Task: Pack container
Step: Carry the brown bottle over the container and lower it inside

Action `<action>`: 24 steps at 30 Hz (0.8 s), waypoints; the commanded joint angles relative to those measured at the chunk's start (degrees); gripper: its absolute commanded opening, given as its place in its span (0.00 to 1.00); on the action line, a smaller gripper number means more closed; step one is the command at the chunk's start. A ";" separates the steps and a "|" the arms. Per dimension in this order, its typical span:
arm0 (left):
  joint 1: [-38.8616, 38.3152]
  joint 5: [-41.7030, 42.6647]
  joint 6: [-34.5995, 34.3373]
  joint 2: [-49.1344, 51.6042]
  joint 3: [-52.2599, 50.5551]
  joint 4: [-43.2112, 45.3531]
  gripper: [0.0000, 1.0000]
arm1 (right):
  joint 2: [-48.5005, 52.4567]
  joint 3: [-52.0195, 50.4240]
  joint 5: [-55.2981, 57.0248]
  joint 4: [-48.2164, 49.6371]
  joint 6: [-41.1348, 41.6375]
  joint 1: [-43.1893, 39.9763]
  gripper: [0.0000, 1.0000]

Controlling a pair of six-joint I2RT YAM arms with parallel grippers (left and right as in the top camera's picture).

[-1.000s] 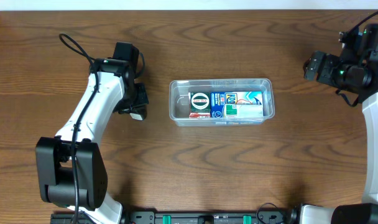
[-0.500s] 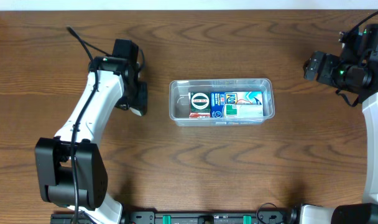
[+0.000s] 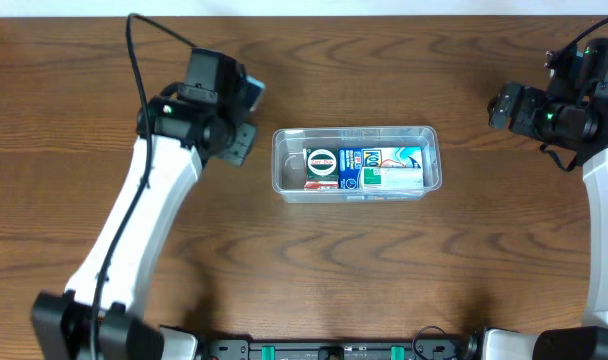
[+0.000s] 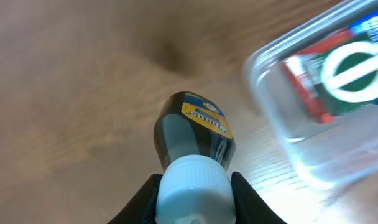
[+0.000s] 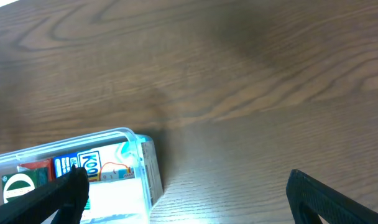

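Tub [image 3: 354,131] sits mid-desk [image 3: 384,270], long side running 9 to 3 o'clock, packets [image 3: 364,168] lying flat inside. Left claw [image 4: 194,198] clenched on small dark bottle [image 4: 195,134], pinching its white cap [image 4: 192,180], up at tub's 10 o'clock, just beside the corner. Bottle hangs clear of desk. Right claw [image 5: 186,199] released, fingers wide apart, well off at tub's 2 o'clock.

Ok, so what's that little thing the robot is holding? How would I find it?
Find the clear container in the middle of the wooden table. Just beside its end, on the left arm's side, the left claw pinches a small dark bottle. It is the only thing outside the container, and it has a white cap and a yellow-and-blue label.
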 commanded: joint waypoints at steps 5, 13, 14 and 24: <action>-7.30 -0.46 4.39 -7.15 2.01 2.38 0.10 | 0.26 0.11 0.00 -0.07 0.57 -0.39 0.99; -12.83 -0.42 7.89 -6.21 1.44 2.67 0.10 | 0.26 0.11 0.00 -0.07 0.57 -0.39 0.99; -12.83 -0.31 7.89 -5.68 1.40 2.58 0.11 | 0.26 0.11 0.00 -0.07 0.57 -0.39 0.99; -12.83 -0.24 8.33 1.75 1.33 1.53 0.11 | 0.26 0.11 0.00 -0.07 0.57 -0.39 0.99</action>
